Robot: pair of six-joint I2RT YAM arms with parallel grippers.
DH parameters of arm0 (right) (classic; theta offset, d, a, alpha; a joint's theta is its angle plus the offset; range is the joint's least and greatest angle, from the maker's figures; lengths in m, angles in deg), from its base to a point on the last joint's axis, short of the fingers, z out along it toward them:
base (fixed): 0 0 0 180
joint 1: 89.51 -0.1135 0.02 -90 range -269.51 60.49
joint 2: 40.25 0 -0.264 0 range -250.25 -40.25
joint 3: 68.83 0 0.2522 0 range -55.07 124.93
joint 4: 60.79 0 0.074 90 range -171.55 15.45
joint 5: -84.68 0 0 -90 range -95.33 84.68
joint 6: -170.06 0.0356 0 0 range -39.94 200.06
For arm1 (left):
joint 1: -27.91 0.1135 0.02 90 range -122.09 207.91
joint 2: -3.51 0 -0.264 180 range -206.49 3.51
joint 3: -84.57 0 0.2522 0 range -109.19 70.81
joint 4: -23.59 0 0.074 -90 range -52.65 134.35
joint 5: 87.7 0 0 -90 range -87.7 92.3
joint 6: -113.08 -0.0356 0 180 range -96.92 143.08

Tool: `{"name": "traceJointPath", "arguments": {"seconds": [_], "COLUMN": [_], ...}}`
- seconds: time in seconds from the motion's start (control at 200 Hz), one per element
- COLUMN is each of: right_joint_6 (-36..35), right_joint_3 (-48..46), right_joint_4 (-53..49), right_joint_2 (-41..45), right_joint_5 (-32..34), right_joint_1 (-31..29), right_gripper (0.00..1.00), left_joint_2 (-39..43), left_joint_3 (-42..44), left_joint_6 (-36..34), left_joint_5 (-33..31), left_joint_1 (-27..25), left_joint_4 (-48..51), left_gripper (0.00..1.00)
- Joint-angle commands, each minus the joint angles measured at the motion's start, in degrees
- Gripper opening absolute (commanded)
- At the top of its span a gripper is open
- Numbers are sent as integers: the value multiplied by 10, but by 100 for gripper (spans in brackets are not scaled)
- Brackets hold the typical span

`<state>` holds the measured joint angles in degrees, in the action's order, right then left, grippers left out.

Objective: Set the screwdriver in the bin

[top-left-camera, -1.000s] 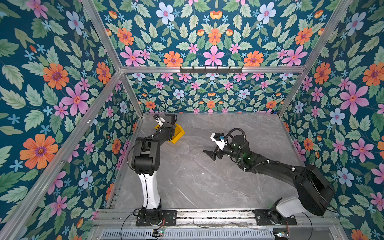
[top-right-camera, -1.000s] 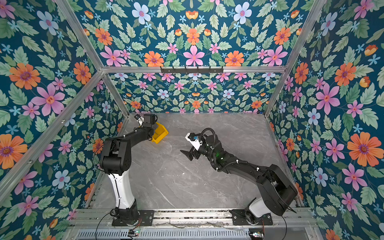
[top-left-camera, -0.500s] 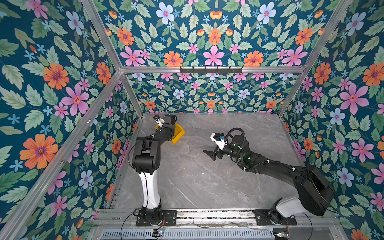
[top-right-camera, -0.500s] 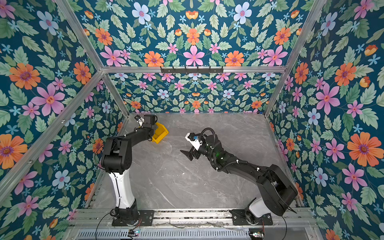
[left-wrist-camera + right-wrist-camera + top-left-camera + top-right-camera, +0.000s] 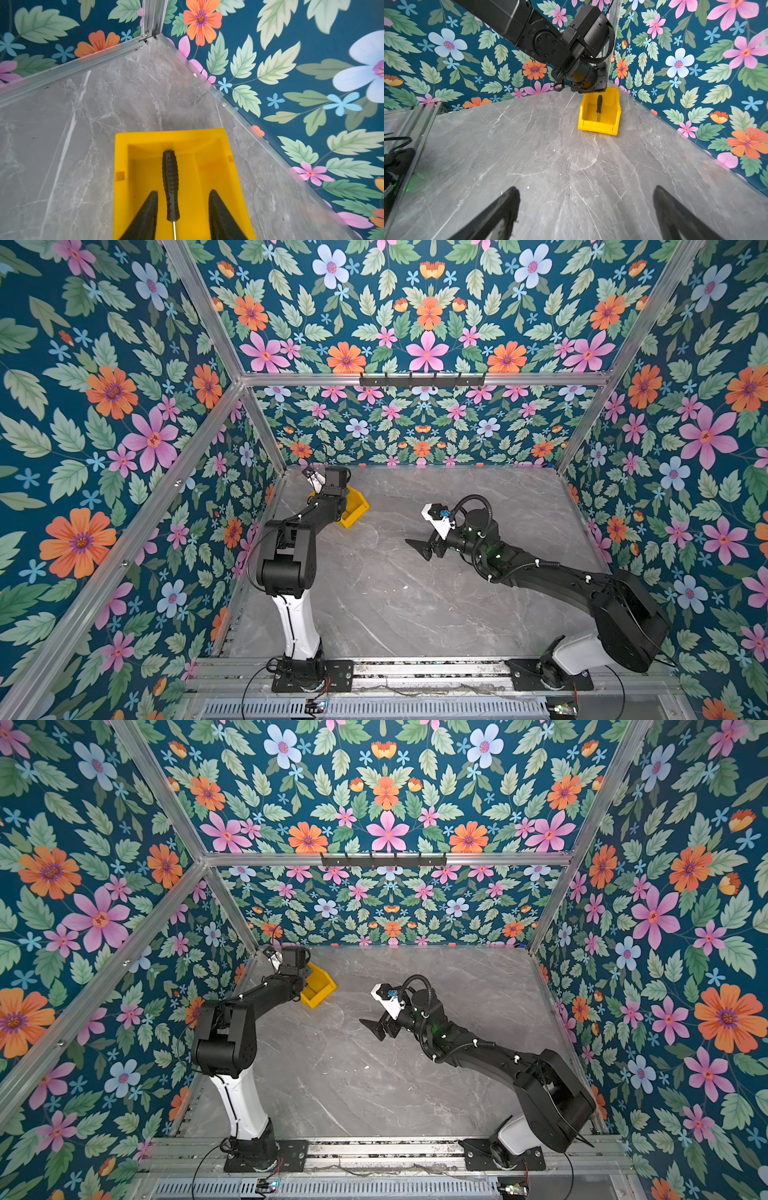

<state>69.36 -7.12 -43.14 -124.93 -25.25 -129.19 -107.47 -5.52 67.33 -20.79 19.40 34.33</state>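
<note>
The yellow bin point(image 5: 166, 135) stands near the back left corner of the table, seen in both top views point(image 5: 356, 506) point(image 5: 319, 988) and in the right wrist view point(image 5: 598, 126). The screwdriver point(image 5: 170, 182), black ribbed handle and thin silver shaft, lies lengthwise inside the bin point(image 5: 599, 104). My left gripper point(image 5: 182, 192) hovers over the bin, open, with a finger on each side of the handle and a gap to both. My right gripper point(image 5: 586, 193) is open with nothing in it, low over the table's middle point(image 5: 422, 549).
The flowered back wall point(image 5: 270, 62) and left wall point(image 5: 41, 31) meet just beyond the bin, with metal rails along their base. The left arm's wrist point(image 5: 581, 68) hangs over the bin's rear. Bare marble table point(image 5: 395, 605) lies between the arms.
The left jaws have parted from shut, and the screwdriver is no longer gripped. The left arm has shifted a little in the top views; the right arm has not visibly moved.
</note>
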Motion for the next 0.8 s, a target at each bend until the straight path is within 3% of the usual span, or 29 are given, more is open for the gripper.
{"name": "traceJointPath", "arguments": {"seconds": [0.0,0.235,0.335,0.675,0.795], "right_joint_6": [7,3,5,41,47], "right_joint_3": [-3,-22,-34,-107,-146], "right_joint_4": [25,28,28,66,84], "right_joint_2": [8,28,43,97,113], "right_joint_5": [5,25,30,55,88], "right_joint_1": [0,10,23,90,122], "right_gripper": [99,99,99,99,99], "left_joint_2": [27,130,183,330,354], "left_joint_3": [16,112,172,403,451], "left_joint_6": [-34,-142,-191,-364,-395], "left_joint_5": [-7,-8,-8,68,96], "left_joint_1": [-1,-13,-16,-16,-16], "left_joint_4": [-18,-82,-138,-389,-402], "left_gripper": [49,81,89,100,100]}}
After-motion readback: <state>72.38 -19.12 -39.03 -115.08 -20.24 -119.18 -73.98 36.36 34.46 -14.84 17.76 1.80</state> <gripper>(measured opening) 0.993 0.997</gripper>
